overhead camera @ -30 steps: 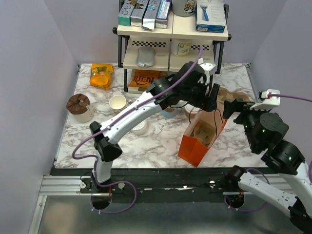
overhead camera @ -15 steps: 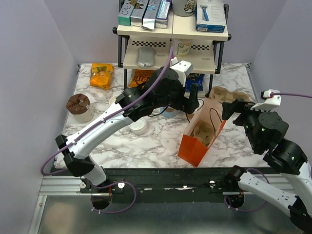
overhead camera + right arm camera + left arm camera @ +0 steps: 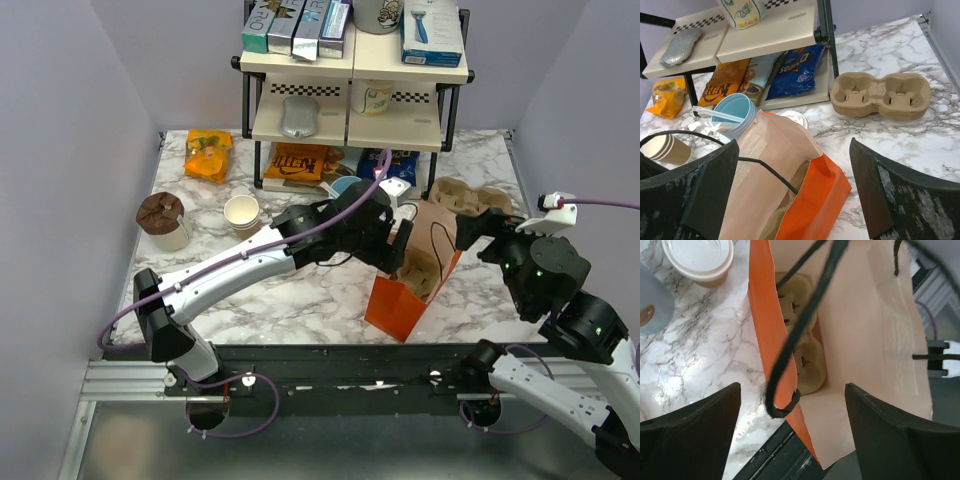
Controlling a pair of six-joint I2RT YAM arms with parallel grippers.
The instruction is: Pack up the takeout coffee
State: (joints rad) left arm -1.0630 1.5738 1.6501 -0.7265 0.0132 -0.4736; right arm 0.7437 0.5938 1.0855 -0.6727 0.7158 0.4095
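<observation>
**Item: takeout coffee** [image 3: 697, 257], count one. We log a short tan kraft cup under a round white lid [image 3: 794, 118]. It stands upright on the marble table [image 3: 320, 300], just outside the orange paper bag [image 3: 395, 305] and near the blue cup [image 3: 735, 107]. The overhead view hides it behind the left arm.

**Handling:** we judge it light to moderate in weight, with thin paper walls that dent under a hard squeeze. The lid is smooth and may pop off if lifted by its rim. We would take hold around the cup wall below the lid, keep it upright, and close gently.

**Left gripper** [image 3: 792, 405]: fingers spread wide over the bag's mouth, grasping nothing.

**Right gripper** [image 3: 793, 150]: fingers spread wide near the bag's far side, empty.

**Counts:**
- orange paper bag: one, open, with black cord handles
- pulp carrier in the bag [image 3: 802, 347]: one, two wells showing
- pulp carrier on the table [image 3: 880, 94]: one, two wells, empty
- blue cup: one
- unlidded paper cups [image 3: 242, 211]: one nested stack of about three
</observation>
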